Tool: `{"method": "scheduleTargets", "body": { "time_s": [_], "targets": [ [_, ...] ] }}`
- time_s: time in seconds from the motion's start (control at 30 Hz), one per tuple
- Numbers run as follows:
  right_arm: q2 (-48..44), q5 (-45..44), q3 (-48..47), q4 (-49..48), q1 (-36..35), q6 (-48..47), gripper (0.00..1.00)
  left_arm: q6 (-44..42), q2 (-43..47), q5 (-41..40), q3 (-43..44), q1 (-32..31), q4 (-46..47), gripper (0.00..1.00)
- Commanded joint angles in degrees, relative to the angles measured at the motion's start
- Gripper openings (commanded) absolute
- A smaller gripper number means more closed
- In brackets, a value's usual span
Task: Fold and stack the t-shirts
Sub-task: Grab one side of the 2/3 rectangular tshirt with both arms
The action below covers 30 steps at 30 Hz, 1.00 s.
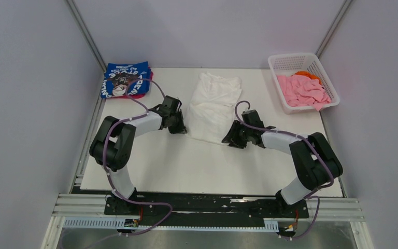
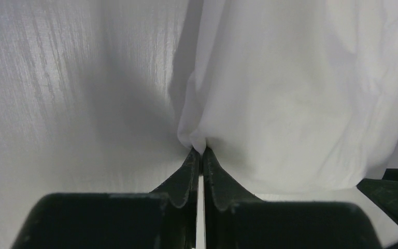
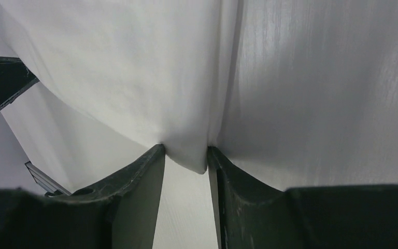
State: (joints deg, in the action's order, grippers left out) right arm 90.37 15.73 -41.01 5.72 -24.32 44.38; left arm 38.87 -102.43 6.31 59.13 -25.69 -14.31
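Left gripper [image 2: 200, 154]: jaws nearly together, pinching a near corner of the white cloth t-shirt [image 2: 290, 93]. Right gripper [image 3: 185, 150]: jaws partly apart, straddling the shirt's other near corner; cloth fills the gap and touches both fingers [image 3: 145, 176] (firm grip or not: cannot tell). Top view: the shirt lies flat as a long folded strip mid-table, collar end away from the arms, a gripper at each near corner. White table [image 1: 186, 161] beneath. Royal-blue t-shirt with white lettering [image 1: 127, 78] lies folded at the far left corner. White plastic lattice basket [image 1: 295, 58] at far right holds a pink t-shirt [image 1: 303, 91] and an orange one [image 1: 308, 74].
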Motion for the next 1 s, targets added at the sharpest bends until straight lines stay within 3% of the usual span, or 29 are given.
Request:
{"method": "scheduleTargets", "body": {
  "time_s": [0.0, 0.1, 0.17, 0.2, 0.4, 0.63, 0.8, 0.97],
  "targets": [
    [3.3, -5.2, -1.2, -0.7, -0.3, 0.5, 0.37, -0.6, -5.2, -1.7, 0.1, 0.1, -1.5, 0.02],
    [4.0, -5.5, -1.3, -0.6, -0.3, -0.1, 0.21, -0.7, -5.0, -2.0, -0.8, 0.1, -0.6, 0.0],
    [3.7, -4.9, -0.8, -0.6, -0.3, -0.6, 0.02, -0.1, -3.3, -3.0, -2.9, 0.1, -0.2, 0.0],
    [3.2, -4.5, -0.4, -0.6, -0.4, -1.1, 0.0, 0.3, -2.5, -4.3, -3.9, 0.1, 0.0, 0.0],
    [-3.8, 4.2, 4.8, 0.9, -1.6, -4.1, 0.0, 3.2, 7.8, -4.8, -16.0, -1.8, 0.3, 0.0],
    [-18.0, 10.4, 11.4, 8.7, -6.4, -5.2, 0.0, 7.9, 30.3, -4.8, -27.0, -7.8, -7.5, 0.0],
    [-27.7, 17.3, 11.7, 11.4, -10.9, -6.4, 0.0, 8.2, 45.8, -4.1, -26.3, -13.1, -16.8, 0.0],
    [-36.4, 13.4, 8.2, 15.4, -10.9, -8.0, 0.0, 6.4, 58.5, -2.7, -22.7, -13.3, -19.8, 0.0]
  ]
}}
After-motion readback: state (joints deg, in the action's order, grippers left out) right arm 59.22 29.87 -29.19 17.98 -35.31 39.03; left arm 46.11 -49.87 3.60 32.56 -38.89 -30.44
